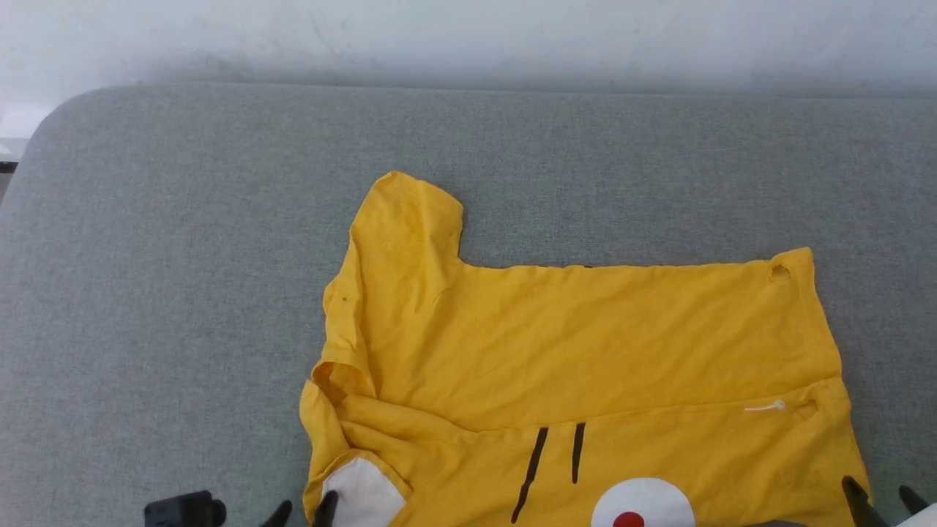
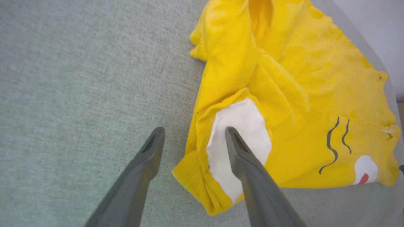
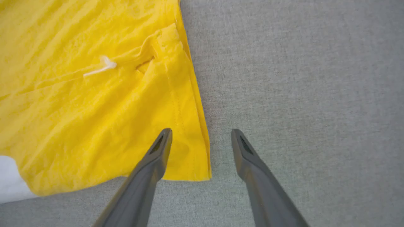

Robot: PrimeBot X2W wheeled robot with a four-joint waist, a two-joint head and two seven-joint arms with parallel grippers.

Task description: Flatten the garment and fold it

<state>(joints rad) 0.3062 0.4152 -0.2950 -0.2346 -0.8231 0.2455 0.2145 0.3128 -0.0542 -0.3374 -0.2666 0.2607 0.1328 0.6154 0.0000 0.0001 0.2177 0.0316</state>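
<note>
Garment (image 1: 585, 344) lies on a grey cushion (image 1: 183, 256), at its near edge and a little toward the robot's right, with a pale wall (image 1: 468, 36) beyond. Most of the body is spread out and fairly smooth. A long crease runs across it from side to side, and the near strip, carrying two black stripes (image 1: 556, 461) and a white oval (image 1: 643, 501) with a red dot, appears to be turned up over the plain yellow part, so a first lengthwise fold looks laid. The far sleeve (image 1: 410, 219) sticks out flat beyond the body, and a small hole (image 1: 780, 273) sits in the far right corner by the hem. The near left shoulder is bunched and wrinkled around a white patch (image 2: 243, 119), and a bit of white thread (image 3: 101, 66) lies beside a tucked corner at the right end of the crease. The left gripper (image 2: 194, 135) hangs over that bunched corner with its fingers spread, one above the patch and one above bare cushion, pinching nothing. The right gripper (image 3: 202, 135) is likewise spread and empty, straddling the garment's near right corner. By my reckoning the crumpled shoulder needs smoothing, and the sleeve and further folds are not yet done.
</note>
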